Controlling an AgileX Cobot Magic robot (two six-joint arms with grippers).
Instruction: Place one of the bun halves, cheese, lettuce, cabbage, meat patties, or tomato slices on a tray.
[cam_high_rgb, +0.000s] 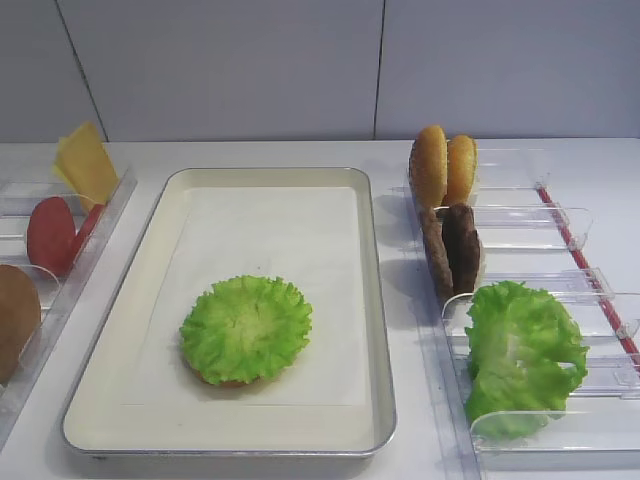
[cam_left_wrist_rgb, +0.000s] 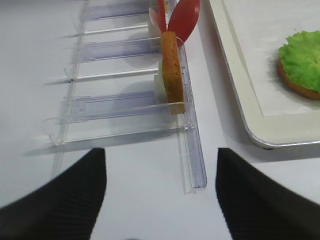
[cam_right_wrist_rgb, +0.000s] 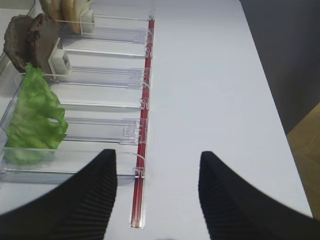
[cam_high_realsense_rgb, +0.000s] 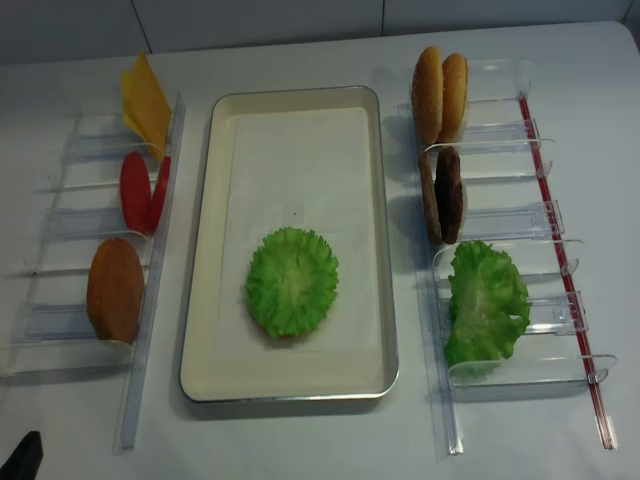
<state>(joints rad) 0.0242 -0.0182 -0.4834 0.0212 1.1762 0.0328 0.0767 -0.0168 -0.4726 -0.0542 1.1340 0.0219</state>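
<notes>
The cream tray (cam_high_rgb: 270, 225) lies in the middle. On it a lettuce leaf (cam_high_rgb: 247, 327) covers a bun half (cam_left_wrist_rgb: 295, 88). Right-hand bins hold two upright bun halves (cam_high_rgb: 443, 165), dark meat patties (cam_high_rgb: 452, 250) and more lettuce (cam_high_rgb: 520, 355). Left-hand bins hold yellow cheese (cam_high_rgb: 86, 162), red tomato slices (cam_high_rgb: 55, 232) and a bun half (cam_high_rgb: 15, 315). Cabbage is out of view. My right gripper (cam_right_wrist_rgb: 158, 154) hovers open and empty over the near end of the right bins. My left gripper (cam_left_wrist_rgb: 161, 150) hovers open and empty before the left bins, the tray (cam_left_wrist_rgb: 240, 90) to its right.
Clear plastic bin racks (cam_high_realsense_rgb: 500, 230) flank the tray on both sides, the right one with a red strip (cam_right_wrist_rgb: 145, 100) along its outer edge. A white wall stands behind. The table's right edge (cam_right_wrist_rgb: 280, 115) drops off to the floor.
</notes>
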